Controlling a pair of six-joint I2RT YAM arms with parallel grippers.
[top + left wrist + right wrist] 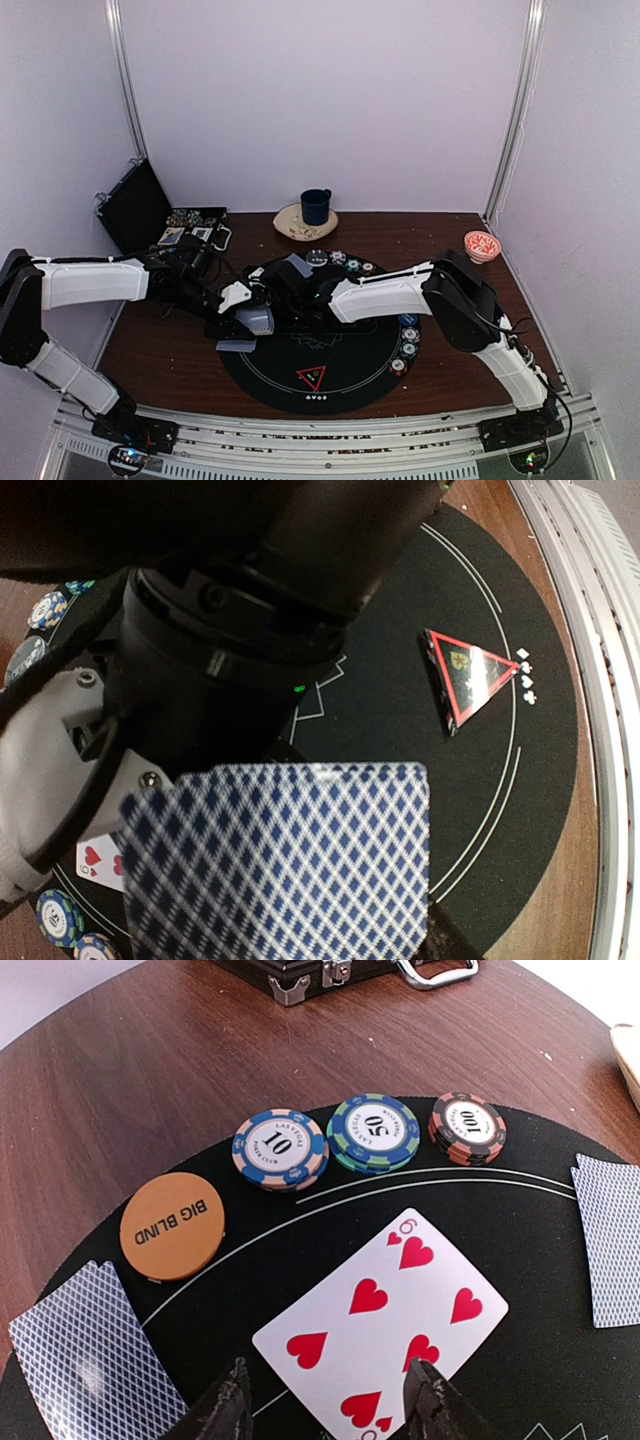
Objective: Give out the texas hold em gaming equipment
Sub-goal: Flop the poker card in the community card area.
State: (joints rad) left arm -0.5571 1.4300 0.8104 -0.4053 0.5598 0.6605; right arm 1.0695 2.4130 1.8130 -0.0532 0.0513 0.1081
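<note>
Six of hearts (380, 1325) face up, flat on round black mat (520, 1380), skewed. One face-down grey-blue card (95, 1360) at mat edge on one side of it, another (610, 1240) on the other. Orange BIG BLIND disc (172, 1225) flat at mat edge. Three chip stacks in a row on far rim: blue 10 (280, 1148), green 50 (375, 1132), red 100 (467, 1127). More chips (407, 335) along right rim. Red-edged black triangle marker (311, 378) flat, near side of mat. Blue-diamond-backed cards (280, 860) held above mat, backs up.
</note>
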